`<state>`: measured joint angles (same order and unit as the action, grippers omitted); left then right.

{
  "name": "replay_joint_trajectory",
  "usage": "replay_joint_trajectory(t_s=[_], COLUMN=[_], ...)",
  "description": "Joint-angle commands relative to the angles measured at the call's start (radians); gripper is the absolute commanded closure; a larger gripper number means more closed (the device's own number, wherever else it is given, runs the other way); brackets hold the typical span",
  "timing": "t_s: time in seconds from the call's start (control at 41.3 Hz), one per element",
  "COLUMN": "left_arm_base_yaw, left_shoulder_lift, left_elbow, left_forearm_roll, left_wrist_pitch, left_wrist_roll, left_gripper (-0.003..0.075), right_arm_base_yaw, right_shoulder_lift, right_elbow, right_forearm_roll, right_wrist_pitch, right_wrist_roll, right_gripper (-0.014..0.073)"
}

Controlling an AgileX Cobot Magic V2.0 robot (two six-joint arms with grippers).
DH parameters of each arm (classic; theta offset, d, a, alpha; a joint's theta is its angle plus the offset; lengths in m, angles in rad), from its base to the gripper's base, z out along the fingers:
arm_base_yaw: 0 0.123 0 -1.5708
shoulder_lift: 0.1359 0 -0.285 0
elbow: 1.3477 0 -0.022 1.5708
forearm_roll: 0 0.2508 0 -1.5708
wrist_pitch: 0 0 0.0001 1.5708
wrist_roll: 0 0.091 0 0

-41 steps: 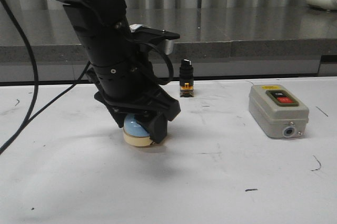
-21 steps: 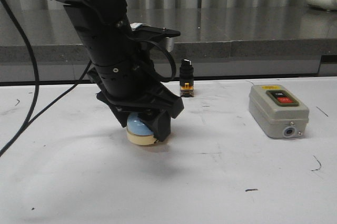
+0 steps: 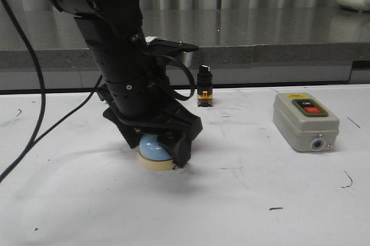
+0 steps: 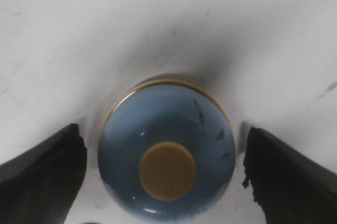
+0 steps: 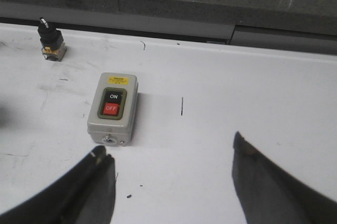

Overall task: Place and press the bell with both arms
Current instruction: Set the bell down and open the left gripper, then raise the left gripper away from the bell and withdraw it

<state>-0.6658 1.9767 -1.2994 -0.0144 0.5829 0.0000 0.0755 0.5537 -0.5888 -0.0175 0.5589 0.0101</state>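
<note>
The light-blue bell (image 3: 151, 147) with its cream base stands upright on the white table (image 3: 243, 199), left of centre. My left gripper (image 3: 157, 152) is lowered over it, one finger on each side. In the left wrist view the bell (image 4: 166, 153) shows its cream button, and a thin strip of table shows between it and each black finger (image 4: 47, 171), so the jaws are open around it and not touching. My right gripper (image 5: 169, 150) is open and empty over bare table, out of the front view.
A grey switch box (image 3: 304, 121) with ON and OFF buttons lies at the right; it also shows in the right wrist view (image 5: 112, 108). A small black selector switch (image 3: 204, 87) stands at the back. A grey ledge (image 3: 277, 55) runs behind the table.
My left gripper has moved slightly right and down with the bell. The bell now rests flat on the table.
</note>
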Motion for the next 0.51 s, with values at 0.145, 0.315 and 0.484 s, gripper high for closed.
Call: replay_joint_trajectory(t_s=[0.145, 0.315, 0.484], left_arm_base_yaw=[0.000, 0.000, 0.000], left_shoulder_lift=[-0.153, -0.313, -0.507], left_elbow=[-0.029, 0.011, 0.121], left_forearm_roll=[-0.010, -0.010, -0.010], left_wrist_pitch=[0.040, 0.068, 0.070], left_wrist_roll=[-0.009, -0.009, -0.011], left_gripper=[0.0122, 0.0122, 0.0122], right_arm_base_yaw=[-0.005, -0.005, -0.005], right_shoulder_lift=[0.008, 0.008, 0.008], right_elbow=[-0.034, -0.034, -0.034], right_forearm_roll=[-0.011, -0.011, -0.011], right_wrist_pitch=[-0.067, -0.067, -0.067], right_wrist_roll=[-0.010, -0.010, -0.010], right_gripper=[0.0096, 0.0096, 0.0096])
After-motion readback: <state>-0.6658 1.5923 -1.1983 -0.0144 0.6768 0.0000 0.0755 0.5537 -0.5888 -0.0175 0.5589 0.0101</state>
